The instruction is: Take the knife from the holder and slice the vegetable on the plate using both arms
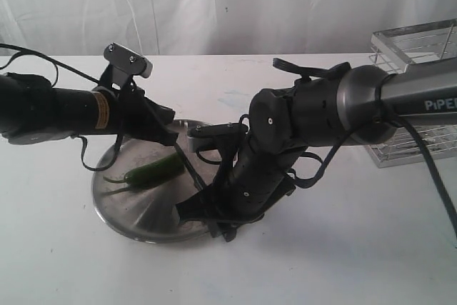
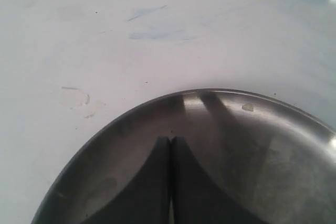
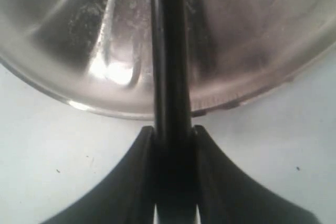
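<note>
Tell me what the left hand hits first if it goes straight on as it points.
Probably the bare steel plate just ahead of the shut left hand; the wrist view shows nothing else in line, though depth is unclear.

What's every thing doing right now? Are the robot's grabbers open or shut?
left gripper: shut, empty, over the plate.
right gripper: shut on the knife.
knife: held, blade reaching out over the plate.
vegetable: lying on the plate, looks whole.
plate: flat on the table.
holder: upright, no knife seen in it.
</note>
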You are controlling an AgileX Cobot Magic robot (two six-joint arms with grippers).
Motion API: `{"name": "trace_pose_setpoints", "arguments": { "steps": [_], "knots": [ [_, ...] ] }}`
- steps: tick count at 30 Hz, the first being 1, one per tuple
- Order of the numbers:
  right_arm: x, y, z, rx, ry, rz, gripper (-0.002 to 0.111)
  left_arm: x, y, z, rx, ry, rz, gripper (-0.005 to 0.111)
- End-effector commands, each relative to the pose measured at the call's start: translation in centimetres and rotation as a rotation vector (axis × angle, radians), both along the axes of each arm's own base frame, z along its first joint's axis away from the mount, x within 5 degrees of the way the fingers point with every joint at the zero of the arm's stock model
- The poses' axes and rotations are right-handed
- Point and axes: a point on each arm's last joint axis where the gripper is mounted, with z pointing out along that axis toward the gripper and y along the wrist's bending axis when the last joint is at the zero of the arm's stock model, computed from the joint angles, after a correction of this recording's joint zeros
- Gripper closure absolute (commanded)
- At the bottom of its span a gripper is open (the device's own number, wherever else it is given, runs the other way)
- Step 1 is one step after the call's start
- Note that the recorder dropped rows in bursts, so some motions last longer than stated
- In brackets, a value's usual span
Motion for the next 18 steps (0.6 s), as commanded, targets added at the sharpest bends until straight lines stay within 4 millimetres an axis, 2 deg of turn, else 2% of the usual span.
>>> {"name": "trace_pose_setpoints", "arguments": {
  "steps": [1, 10, 18],
  "knots": [
    [0.1, 0.0, 0.2, 0.000, -0.016, 0.006, 0.108, 0.3, -0.3, -1.0, -0.038, -0.002, -0.016, 0.106],
    [0.1, 0.0, 0.2, 0.000, -0.016, 0.006, 0.108, 1.2, -0.7, -2.4, -0.063, 0.013, -0.031, 0.106],
    [0.1, 0.0, 0.2, 0.000, -0.016, 0.006, 0.108, 1.4, -0.6, -5.3, -0.004, 0.087, -0.028, 0.106]
  ]
}}
